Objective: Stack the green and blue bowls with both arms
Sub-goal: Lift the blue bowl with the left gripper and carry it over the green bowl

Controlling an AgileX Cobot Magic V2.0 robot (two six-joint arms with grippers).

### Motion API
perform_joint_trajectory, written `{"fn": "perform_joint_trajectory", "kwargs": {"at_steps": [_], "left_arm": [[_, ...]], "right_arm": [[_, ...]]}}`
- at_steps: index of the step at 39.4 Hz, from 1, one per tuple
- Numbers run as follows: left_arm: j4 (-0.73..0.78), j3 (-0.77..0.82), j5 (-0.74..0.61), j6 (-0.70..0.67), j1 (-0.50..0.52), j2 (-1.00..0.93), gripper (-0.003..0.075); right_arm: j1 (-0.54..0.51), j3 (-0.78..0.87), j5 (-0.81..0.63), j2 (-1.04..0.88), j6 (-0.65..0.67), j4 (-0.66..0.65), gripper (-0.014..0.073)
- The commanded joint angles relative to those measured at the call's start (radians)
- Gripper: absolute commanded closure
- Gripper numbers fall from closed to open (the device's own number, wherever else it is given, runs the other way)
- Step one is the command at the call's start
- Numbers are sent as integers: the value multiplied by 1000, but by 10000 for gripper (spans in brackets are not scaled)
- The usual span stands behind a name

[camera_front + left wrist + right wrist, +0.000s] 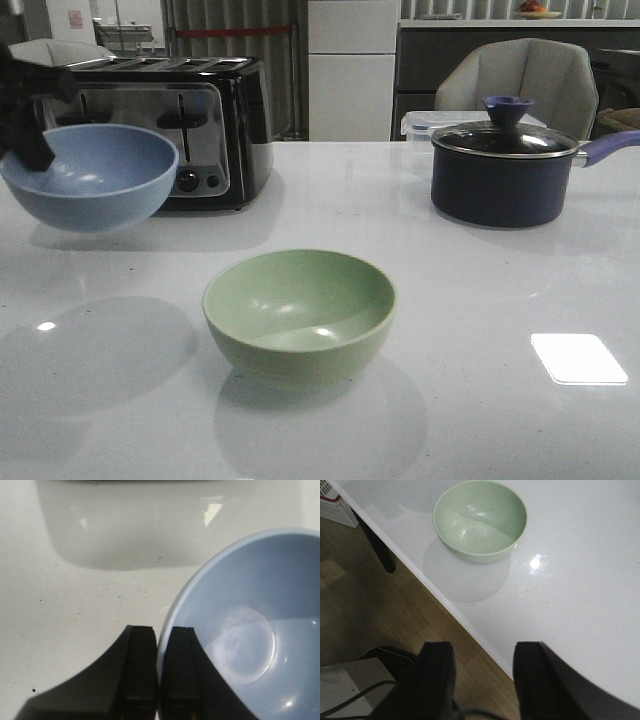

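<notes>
Front view: blue bowl (88, 175) held clear of the white table (480, 300), its shadow cast on the surface beneath, pinched at its far-left rim by the left gripper (28, 140), mouth up and close to level. Green bowl (299, 313) upright on the table near the front edge, toward the middle, open side up and empty, down and to the right of the raised bowl, with bare tabletop between the two. Left wrist view: left gripper's fingers (140, 675) closed to a thin slit on the blue bowl's rim, one finger outside the wall, the other inside. Right wrist view: right gripper (482, 680) with jaws partly open, nothing between them, hanging over the table's front edge with wooden floor below; green bowl ahead of the fingertips, well apart, unobstructed. Arm itself out of the front view. Crucial relation for stacking: blue bowl high and to the left, green bowl low and toward the centre, so likely a carry rightward and toward the front edge until the rims line up, then straight down into the green one. Both bowls round, so no long axis to match. Black toaster (185, 130) just behind the blue bowl; dark lidded saucepan (505, 165) far right, clear of that path.
</notes>
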Motion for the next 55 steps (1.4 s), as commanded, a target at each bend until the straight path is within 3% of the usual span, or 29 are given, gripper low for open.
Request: {"fn": "perform_joint_trajectory", "kwargs": {"at_steps": [1,10,24,55], "left_arm": [[-14,-56,23,24,-50,-85,622],[-16,-166,177,26,-205,-95,622],[-32,-178,164,26,-392,-94,622],[-101,-178,155,26,-407,159,622]], "right_arm": [[0,-27,-54,0,-13,8,192],[0,-27,-54,0,-13,8,192],[0,-27,-53,0,-13,8,192],[0,-27,-53,0,-13,8,192]]}}
